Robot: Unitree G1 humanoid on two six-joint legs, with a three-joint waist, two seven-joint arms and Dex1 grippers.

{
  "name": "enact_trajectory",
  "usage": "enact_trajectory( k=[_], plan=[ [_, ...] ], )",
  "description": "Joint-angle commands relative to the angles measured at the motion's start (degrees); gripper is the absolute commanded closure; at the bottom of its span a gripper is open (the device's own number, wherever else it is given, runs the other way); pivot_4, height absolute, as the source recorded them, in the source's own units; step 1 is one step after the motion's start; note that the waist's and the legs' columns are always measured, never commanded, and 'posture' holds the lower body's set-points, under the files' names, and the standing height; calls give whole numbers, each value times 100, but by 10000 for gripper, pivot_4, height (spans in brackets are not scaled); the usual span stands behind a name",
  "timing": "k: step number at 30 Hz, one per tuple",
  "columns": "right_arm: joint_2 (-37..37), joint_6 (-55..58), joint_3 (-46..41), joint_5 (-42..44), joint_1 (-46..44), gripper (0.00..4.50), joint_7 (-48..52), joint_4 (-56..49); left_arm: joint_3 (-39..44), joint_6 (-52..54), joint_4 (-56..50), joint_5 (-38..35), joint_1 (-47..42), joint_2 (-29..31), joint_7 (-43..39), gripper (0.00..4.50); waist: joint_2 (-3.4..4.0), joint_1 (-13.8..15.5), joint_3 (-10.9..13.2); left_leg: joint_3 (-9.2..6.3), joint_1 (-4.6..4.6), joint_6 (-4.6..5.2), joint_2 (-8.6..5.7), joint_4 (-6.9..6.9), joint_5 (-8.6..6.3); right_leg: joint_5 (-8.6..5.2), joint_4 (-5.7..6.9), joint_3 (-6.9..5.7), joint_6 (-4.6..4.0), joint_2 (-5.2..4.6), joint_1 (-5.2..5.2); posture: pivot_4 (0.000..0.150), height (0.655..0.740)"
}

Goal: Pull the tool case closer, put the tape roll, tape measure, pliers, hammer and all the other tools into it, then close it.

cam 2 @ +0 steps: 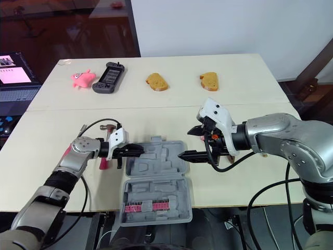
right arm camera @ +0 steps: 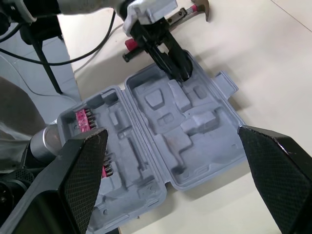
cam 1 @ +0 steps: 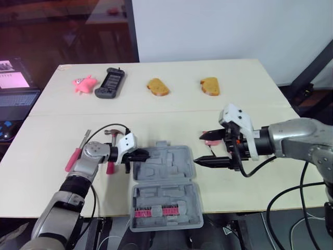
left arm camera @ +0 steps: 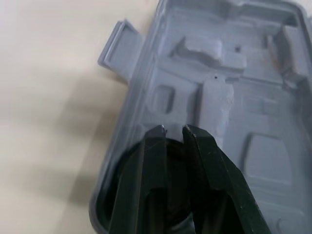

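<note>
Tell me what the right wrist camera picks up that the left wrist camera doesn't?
Right wrist view, not the left: the whole open tool case with its pink bits, the hammer beyond it, and the right gripper spread wide. Both wrist views: a dark round thing, probably the tape roll, seemingly held by the left gripper at the case's corner. Both: the left gripper and the case's grey moulded tray.
</note>
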Motion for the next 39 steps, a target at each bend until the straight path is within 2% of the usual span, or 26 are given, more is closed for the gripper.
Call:
enact_trajectory(
  k=[1, 5, 9, 13, 15, 17, 22, 28, 35, 39],
  plan=[
    [-80, -34, -62, 0, -137, 0, 32, -42, -126, -307, 615, 291, 2, -27, 110, 38703, 0, 21, -1, 0, 2, 0, 0, 1, 0, 0, 0, 0, 0, 0, 3, 1500, 7400],
    [-117, -94, -83, -39, -102, 0, 58, -57, -61, -332, 611, 176, -81, -93, 34, 38703, 4, 69, -7, 1, 8, 0, -1, 2, 0, 1, 0, 0, 1, 0, 8, 1500, 7400],
    [-206, -977, 43, -776, 258, 0, 133, -177, 320, 270, -190, -384, -223, -54, -59, 38703, 2, 101, -6, 1, 7, 0, 0, 3, 0, 1, 0, 0, 1, 0, 7, 1500, 7400],
    [-217, -1439, 149, -1311, 785, 0, 181, 315, 692, 1040, -1161, -771, -204, 258, -41, 38703, -7, 99, 0, 1, 0, 0, -1, 0, 0, 2, -3, -2, 3, 1, 1, 1500, 7400],
    [-234, -1837, 134, -1577, 1091, 0, 343, 588, 862, 1407, -1684, -958, -74, 508, -64, 33725, -5, 82, -1, 2, 0, -1, -1, -1, 0, 3, -3, 0, 3, 0, 1, 1500, 7400],
    [-199, -2281, 18, -1794, 1420, 0, 508, 912, 1076, 1709, -2135, -1125, 159, 853, -99, 26589, -5, 49, 0, 3, 1, -1, 2, -4, 0, 3, -3, 0, 2, 2, -1, 1500, 7400],
    [-256, -3582, -339, -2423, 2174, 0, 922, 1758, 1803, 2145, -2791, -1443, 956, 1813, -150, 900, -3, -45, 1, 6, 4, -1, 4, -14, 0, 3, -2, 3, 1, 3, -6, 1500, 7400],
    [-41, -5371, -1480, -2769, 2866, 0, 1367, 3583, 3356, 2044, -2544, -1670, 2406, 2675, 37, 381, -2, -27, 1, 11, 8, -2, 6, -17, -1, 3, -8, 5, -1, 2, -1, 1500, 7400],
    [-39, -6888, -1813, -3288, 2958, 0, 1772, 5327, 4923, 1651, -1584, -1931, 3508, 2835, 136, 381, -1, -34, 1, 14, 13, -4, 8, -18, -2, 1, -12, 6, -3, 1, 5, 1500, 7400],
    [-31, -7245, -1806, -3380, 2768, 0, 1945, 5770, 5381, 1434, -1166, -2036, 3908, 2952, -62, 381, 0, -56, 1, 23, 15, -4, 12, -28, -2, 1, -12, 9, -5, 0, -3, 1500, 7400]
  ],
)
